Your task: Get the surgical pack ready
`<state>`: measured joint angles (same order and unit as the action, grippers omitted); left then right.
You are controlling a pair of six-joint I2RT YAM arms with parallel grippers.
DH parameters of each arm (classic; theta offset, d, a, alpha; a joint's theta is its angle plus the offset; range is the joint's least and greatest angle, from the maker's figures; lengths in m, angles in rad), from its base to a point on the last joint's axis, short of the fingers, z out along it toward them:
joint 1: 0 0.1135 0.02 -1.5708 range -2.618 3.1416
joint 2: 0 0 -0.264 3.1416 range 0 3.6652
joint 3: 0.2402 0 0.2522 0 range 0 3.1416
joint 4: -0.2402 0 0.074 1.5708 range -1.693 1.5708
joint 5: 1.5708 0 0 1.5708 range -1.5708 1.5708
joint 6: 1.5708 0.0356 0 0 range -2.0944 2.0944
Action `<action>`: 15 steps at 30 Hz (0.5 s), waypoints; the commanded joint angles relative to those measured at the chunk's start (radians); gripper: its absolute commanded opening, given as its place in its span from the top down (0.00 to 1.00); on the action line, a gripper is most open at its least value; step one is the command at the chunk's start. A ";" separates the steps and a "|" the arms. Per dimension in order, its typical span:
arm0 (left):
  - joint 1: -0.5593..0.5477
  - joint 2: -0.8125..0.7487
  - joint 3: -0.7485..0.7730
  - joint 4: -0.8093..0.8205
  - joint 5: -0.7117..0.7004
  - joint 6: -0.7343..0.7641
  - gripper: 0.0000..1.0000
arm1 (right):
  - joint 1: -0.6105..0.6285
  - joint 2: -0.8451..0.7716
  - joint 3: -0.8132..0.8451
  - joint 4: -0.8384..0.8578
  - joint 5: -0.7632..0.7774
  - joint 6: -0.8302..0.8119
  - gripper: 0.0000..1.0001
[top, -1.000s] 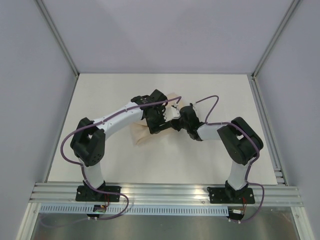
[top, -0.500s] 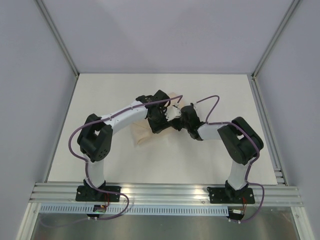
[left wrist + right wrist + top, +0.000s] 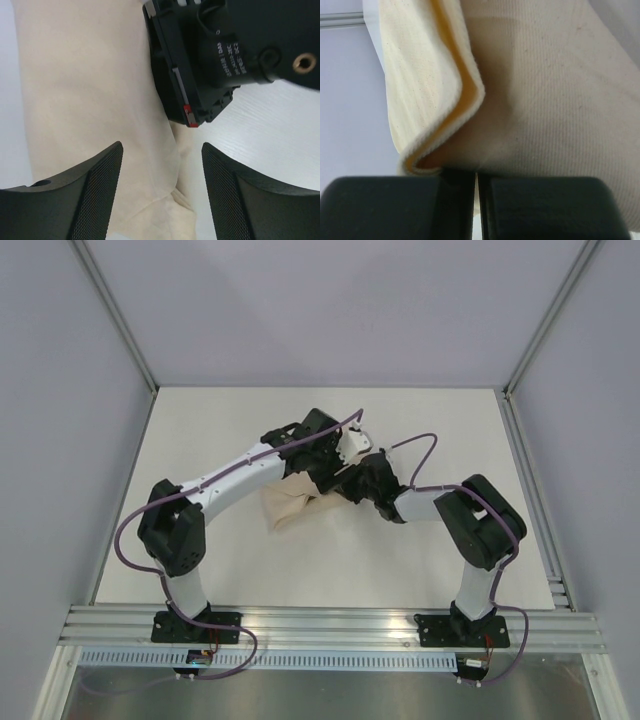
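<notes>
The surgical pack shows only as a beige cloth bundle (image 3: 288, 508) lying mid-table, largely hidden under both arms. My right gripper (image 3: 347, 484) is shut on a folded edge of the cloth (image 3: 470, 100); the hem curls over just above its closed jaws (image 3: 476, 176). My left gripper (image 3: 337, 454) hovers open above the cloth (image 3: 100, 90), its mesh-padded fingers (image 3: 90, 195) wide apart with nothing between them. The right gripper's black body (image 3: 225, 55) lies just ahead of it, resting on the cloth's edge.
The white table (image 3: 200, 440) is boxed in by grey walls, with aluminium posts at the back corners. A metal rail (image 3: 330, 625) runs along the near edge where both arm bases are bolted. The arms' purple cables loop over the middle.
The left arm has swung slightly toward the back and its gripper has risen a little, still over the cloth. The right gripper has stayed pinched on the cloth.
</notes>
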<state>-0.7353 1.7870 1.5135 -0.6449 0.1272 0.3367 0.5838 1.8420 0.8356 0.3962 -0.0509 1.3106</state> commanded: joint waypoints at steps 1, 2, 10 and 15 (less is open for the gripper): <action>-0.007 0.026 0.036 0.068 -0.009 -0.002 0.27 | 0.011 -0.009 -0.024 -0.039 0.011 -0.004 0.96; -0.007 0.052 0.046 0.054 0.003 0.001 0.28 | 0.010 -0.009 -0.026 -0.039 0.011 0.001 0.96; -0.007 -0.012 -0.071 0.152 -0.017 -0.010 0.31 | -0.024 -0.026 -0.078 0.018 -0.020 0.056 0.97; -0.007 -0.032 -0.174 0.284 -0.073 -0.008 0.39 | -0.029 -0.026 -0.069 0.007 -0.027 0.042 0.98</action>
<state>-0.7399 1.8069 1.3636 -0.4759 0.0929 0.3344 0.5617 1.8267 0.7853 0.4469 -0.0872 1.3643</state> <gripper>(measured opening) 0.621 0.023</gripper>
